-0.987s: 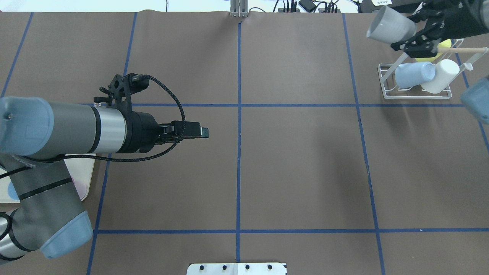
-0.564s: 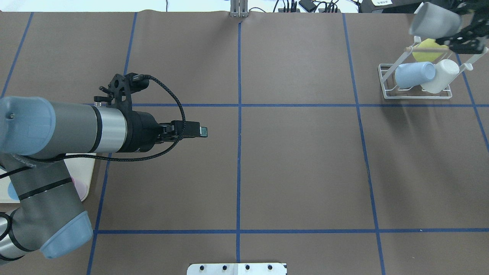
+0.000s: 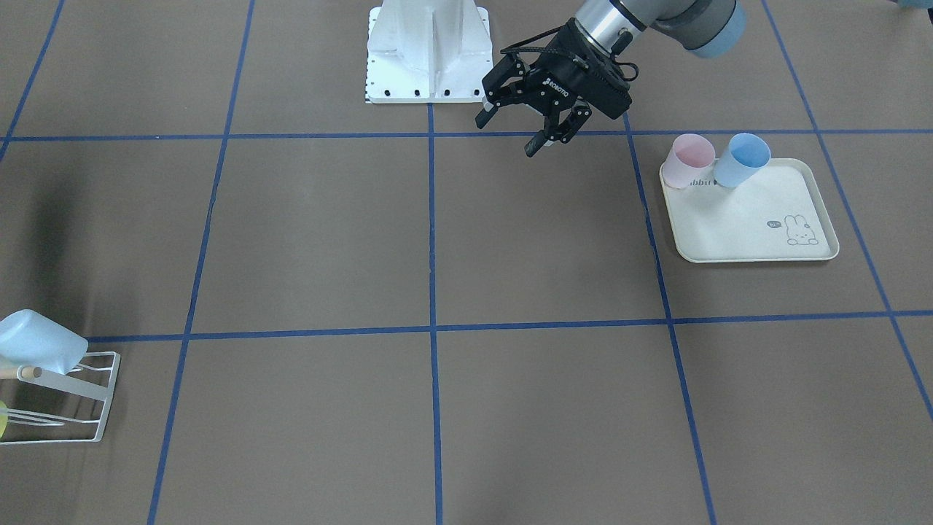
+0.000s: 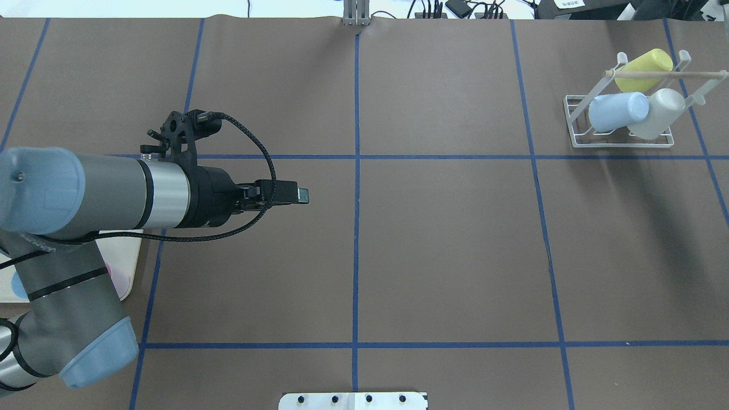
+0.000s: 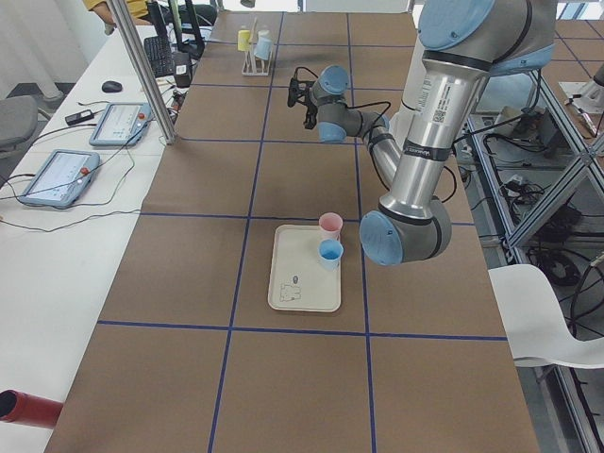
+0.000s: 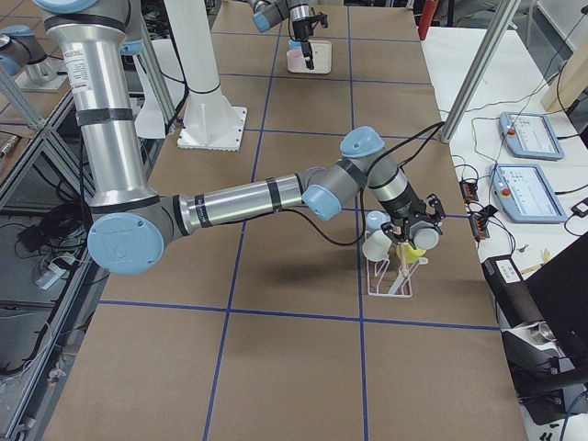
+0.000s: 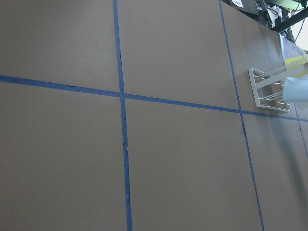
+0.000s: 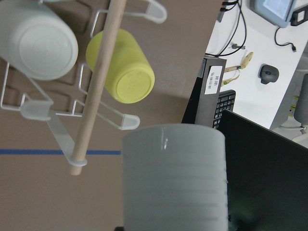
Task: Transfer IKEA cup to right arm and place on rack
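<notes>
A brown table cover (image 4: 455, 256) ruled into squares by blue tape filled the scene. Reading the overhead view as a clock face, the left arm (image 4: 108, 193) came in at 9 o'clock. Its forearm lay level and pointed toward 3 o'clock, ending short of the centre tape line. The left gripper (image 3: 509, 135) hung above the cover with its fingers spread wide and nothing between them. At about 8 o'clock, under that arm's elbow, lay a cream rabbit-print tray (image 3: 758, 233). It carried a pink cup (image 3: 687, 160) and a sky-blue cup (image 3: 742, 159), side by side along its edge nearest the robot.

Far off at 2 o'clock stood the rack (image 4: 569, 122). It held a pale blue cup (image 4: 618, 111), a white cup (image 4: 660, 111) and, beyond them, a yellow cup (image 4: 643, 69), all tipped under the wooden dowel (image 4: 666, 74). The right arm (image 6: 239, 197) stretched out almost straight from its shoulder, with the wrist bent down over the rack. The right gripper (image 6: 421, 230) was clenched on the grey cup (image 8: 173, 178). Its wrist camera showed that cup held in the air above the rack, at 5 o'clock from the yellow cup and near the dowel's free end.
</notes>
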Tool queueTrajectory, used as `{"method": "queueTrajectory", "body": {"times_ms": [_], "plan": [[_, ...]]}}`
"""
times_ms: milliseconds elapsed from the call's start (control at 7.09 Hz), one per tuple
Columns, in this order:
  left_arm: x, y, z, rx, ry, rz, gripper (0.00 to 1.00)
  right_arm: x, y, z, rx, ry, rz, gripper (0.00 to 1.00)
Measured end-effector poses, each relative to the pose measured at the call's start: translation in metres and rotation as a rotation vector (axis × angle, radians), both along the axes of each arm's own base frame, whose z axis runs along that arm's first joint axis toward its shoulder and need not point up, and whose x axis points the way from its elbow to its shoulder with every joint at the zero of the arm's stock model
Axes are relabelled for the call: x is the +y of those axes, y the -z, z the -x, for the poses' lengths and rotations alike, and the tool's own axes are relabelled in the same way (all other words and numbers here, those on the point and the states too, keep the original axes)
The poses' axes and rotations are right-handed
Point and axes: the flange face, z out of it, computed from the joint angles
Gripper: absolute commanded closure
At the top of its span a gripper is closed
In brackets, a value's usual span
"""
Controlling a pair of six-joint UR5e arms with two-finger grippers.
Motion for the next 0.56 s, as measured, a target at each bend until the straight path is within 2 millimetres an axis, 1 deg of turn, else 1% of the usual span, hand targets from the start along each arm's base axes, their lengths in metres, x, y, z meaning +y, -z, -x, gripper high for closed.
{"method": "queueTrajectory", "body": {"times_ms": [282, 423, 564], "plan": [[0.000, -0.001, 0.000, -0.001, 0.017, 0.002, 0.00, -0.012, -0.012, 0.038, 0.217, 0.087, -0.047, 1.00], [0.000, -0.002, -0.001, -0.003, 0.023, 0.003, 0.00, -0.014, -0.019, 0.050, 0.331, 0.128, -0.068, 1.00], [0.001, -0.004, -0.001, -0.006, 0.025, 0.005, 0.00, -0.016, -0.026, 0.055, 0.410, 0.154, -0.076, 1.00]]}}
